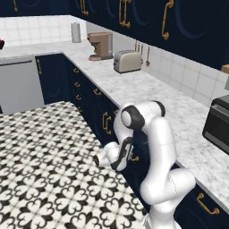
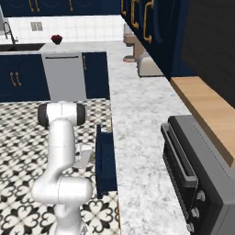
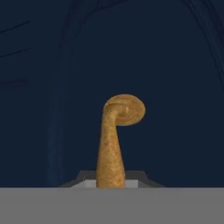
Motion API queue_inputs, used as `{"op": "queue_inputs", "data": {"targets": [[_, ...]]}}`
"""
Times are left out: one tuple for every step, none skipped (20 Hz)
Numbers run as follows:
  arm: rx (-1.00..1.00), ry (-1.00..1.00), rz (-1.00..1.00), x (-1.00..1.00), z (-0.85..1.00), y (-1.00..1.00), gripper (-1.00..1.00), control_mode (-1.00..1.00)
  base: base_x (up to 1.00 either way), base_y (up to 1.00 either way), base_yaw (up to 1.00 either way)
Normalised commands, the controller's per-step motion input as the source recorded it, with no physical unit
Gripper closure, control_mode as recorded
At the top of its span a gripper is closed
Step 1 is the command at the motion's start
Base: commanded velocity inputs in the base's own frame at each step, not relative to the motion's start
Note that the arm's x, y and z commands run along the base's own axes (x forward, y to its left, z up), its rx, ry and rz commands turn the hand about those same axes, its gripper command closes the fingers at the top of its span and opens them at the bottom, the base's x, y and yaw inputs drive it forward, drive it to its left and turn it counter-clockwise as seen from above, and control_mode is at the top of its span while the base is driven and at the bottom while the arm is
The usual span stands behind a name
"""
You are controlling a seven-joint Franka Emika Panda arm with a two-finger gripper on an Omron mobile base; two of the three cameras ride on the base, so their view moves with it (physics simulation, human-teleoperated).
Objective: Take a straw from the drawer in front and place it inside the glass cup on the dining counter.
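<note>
The navy drawer [image 2: 104, 160] stands pulled a little way out of the cabinet row under the wall counter. Its flat front [image 3: 166, 87] is close before the hand camera, and its brass handle [image 3: 114, 140] curls upward from between my fingertips. My gripper [image 3: 113, 181] is shut on that handle, with a grey fingertip [image 3: 87, 182] showing just beside its base. In the base views the gripper [image 2: 92, 156] [image 1: 130, 156] is held low against the drawer front, the white arm bent down to it. The drawer's inside is hidden. The straw, the glass cup and the dining counter are out of view.
The marbled wall counter [image 1: 147, 91] carries a toaster [image 1: 127, 61], a coffee machine [image 1: 100, 45] and a dark oven [image 2: 197, 174]. A wooden shelf [image 2: 206, 110] sits above the oven. Patterned floor [image 1: 44, 156] lies open to my left. A grey dishwasher [image 2: 64, 75] stands further along.
</note>
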Motion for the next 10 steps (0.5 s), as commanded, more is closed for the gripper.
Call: {"op": "queue_inputs", "data": {"targets": [[0.16, 0.13, 0.13, -0.49, 0.00, 1.00, 1.00, -1.00, 0.00, 0.00, 0.00], [0.18, 0.15, 0.12, -0.49, 0.00, 1.00, 1.00, -1.00, 0.00, 0.00, 0.00], [0.19, 0.15, 0.12, -0.49, 0.00, 1.00, 1.00, -1.00, 0.00, 0.00, 0.00], [0.21, 0.17, 0.12, -0.44, 0.00, 1.00, 1.00, -1.00, 0.00, 0.00, 0.00], [0.21, 0.19, 0.12, -0.41, 0.00, 1.00, 1.00, -1.00, 0.00, 0.00, 0.00], [0.23, 0.20, 0.13, -0.37, 0.00, 1.00, 1.00, -1.00, 0.00, 0.00, 0.00], [0.25, 0.22, 0.13, -0.31, 0.00, 1.00, 1.00, -1.00, 0.00, 0.00, 0.00], [0.26, 0.23, 0.13, -0.27, 0.00, 1.00, 1.00, -1.00, 0.00, 0.00, 0.00], [0.27, 0.25, 0.14, -0.25, 0.00, 1.00, 1.00, -1.00, 0.00, 0.00, 0.00], [0.28, 0.25, 0.14, -0.23, 0.00, 1.00, 1.00, -1.00, 0.00, 0.00, 0.00]]}}
